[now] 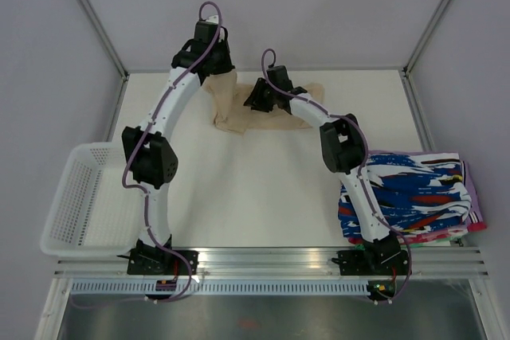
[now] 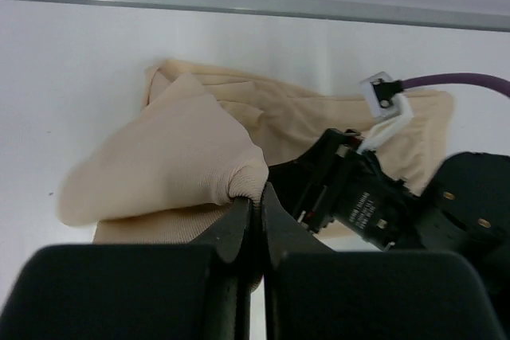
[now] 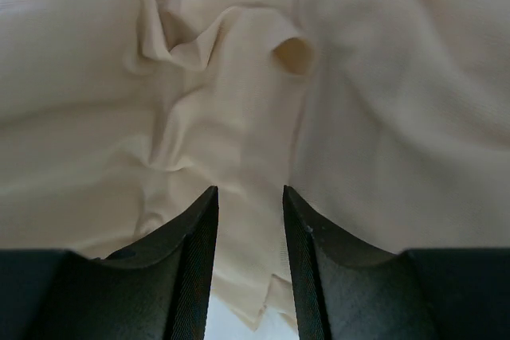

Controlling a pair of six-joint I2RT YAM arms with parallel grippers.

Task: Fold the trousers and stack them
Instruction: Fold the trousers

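Observation:
The beige trousers lie crumpled at the far middle of the table. My left gripper is shut on a bunched fold of the trousers and lifts it off the table; its jaws stand closed with cloth pinched between them. My right gripper sits low over the trousers, just right of the left one. In the right wrist view its jaws stand apart over creased beige cloth, with a strip of fabric between the fingers.
A white mesh basket stands at the near left edge. A stack of blue, white, red and black patterned garments lies at the near right. A metal rail runs along the front. Walls close the far side.

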